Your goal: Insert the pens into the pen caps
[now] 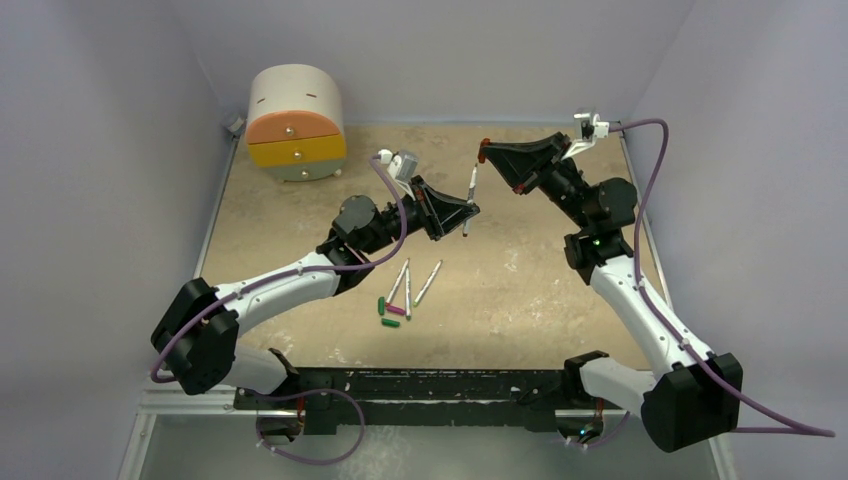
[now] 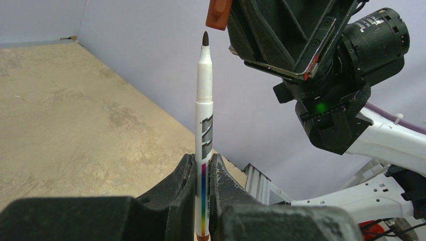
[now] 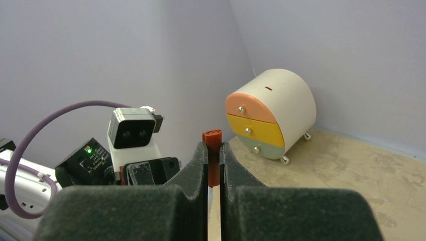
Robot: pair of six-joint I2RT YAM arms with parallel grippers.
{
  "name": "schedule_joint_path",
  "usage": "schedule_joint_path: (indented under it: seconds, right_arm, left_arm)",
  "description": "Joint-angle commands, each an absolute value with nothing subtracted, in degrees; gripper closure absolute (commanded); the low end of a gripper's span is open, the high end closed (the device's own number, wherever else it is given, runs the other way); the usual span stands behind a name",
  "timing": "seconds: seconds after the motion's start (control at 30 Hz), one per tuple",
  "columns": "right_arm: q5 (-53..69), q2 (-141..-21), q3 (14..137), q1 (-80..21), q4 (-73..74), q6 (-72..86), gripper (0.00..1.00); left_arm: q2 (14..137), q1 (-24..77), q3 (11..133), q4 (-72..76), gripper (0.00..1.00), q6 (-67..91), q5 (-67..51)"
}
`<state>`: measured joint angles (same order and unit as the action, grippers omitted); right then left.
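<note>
My left gripper (image 1: 466, 212) is shut on a white-grey pen (image 1: 470, 195) and holds it above the table, dark tip pointing away. In the left wrist view the pen (image 2: 204, 100) stands upright between the fingers (image 2: 185, 173). My right gripper (image 1: 487, 152) is shut on the dark red cap (image 1: 484, 148). In the right wrist view the cap (image 3: 212, 137) pokes out between the pads. The cap (image 2: 218, 14) hangs just above and right of the pen tip, with a small gap. Three more pens (image 1: 407, 290) lie on the table with two green caps (image 1: 381, 305) and a magenta cap (image 1: 396, 311).
A round drawer unit (image 1: 296, 122) with orange, yellow and pale drawers stands at the back left; it also shows in the right wrist view (image 3: 271, 115). Purple walls close the table on three sides. The loose pens and caps lie near the front centre.
</note>
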<state>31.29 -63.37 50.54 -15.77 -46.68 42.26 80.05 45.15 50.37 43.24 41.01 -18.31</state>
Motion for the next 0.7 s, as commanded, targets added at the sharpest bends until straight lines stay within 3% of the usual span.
schedule_joint_path:
  seconds: [0.0, 0.67]
  right_arm:
    - [33.03, -63.23, 52.29, -16.08, -50.31, 43.28, 1.00]
    - [33.05, -64.24, 52.56, -16.43, -51.07, 43.82, 1.00]
  left_arm:
    - [79.81, 45.43, 52.57, 45.84, 1.00, 40.34, -18.50]
    - [79.09, 45.57, 52.28, 45.22, 1.00, 39.66, -18.81]
